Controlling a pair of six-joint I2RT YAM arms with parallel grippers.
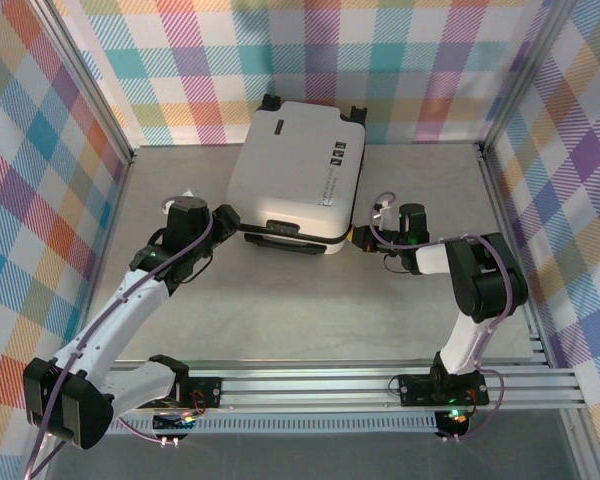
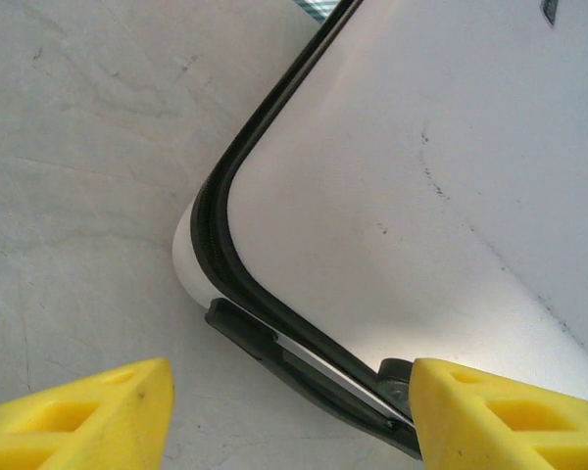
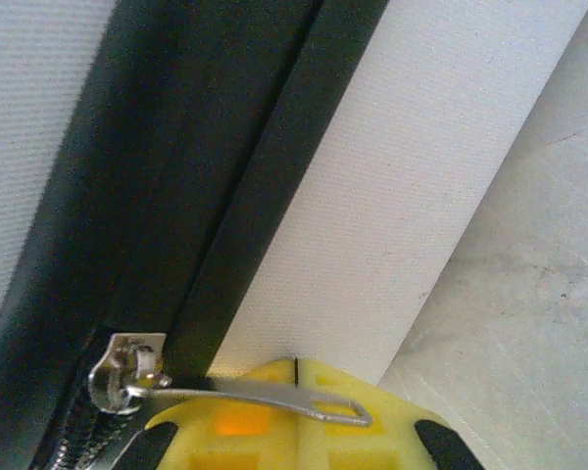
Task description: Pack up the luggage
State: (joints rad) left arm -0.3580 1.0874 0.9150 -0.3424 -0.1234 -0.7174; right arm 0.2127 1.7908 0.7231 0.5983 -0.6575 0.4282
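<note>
Suitcase (image 1: 295, 165) was found shut and laid flat on the table (image 1: 310, 310), white shell up, straight ahead of both sets of jaws.

Right gripper (image 3: 296, 392) was seen closed tight at the zipper pull (image 3: 265, 397). The metal tab lay across the top of the two yellow fingers, and the slider (image 3: 125, 377) sat just past the jaw tips, on the black zipper band (image 3: 186, 196). The reach is judged to be for dragging the slider along the band and sealing the case. How much of the zip was already run could not be told (only a short stretch of band was framed).

Left gripper (image 2: 289, 392) was seen with jaws apart and nothing held. The rounded corner of the suitcase lay ahead of the gap, and the black handle (image 2: 274, 357) sat right in the gap. One of its fingers (image 2: 500, 416) was placed against the shell edge, the other over bare table beside the corner. That placement is judged to be a brace: a light shell is expected to slide or swivel on the smooth table once the zip is pulled, so the opposite near corner was covered.

Packing is judged nearly done, with only the zip run left. Main risk noted: the thin tab, once gripped, slipping out of the pads under load.
</note>
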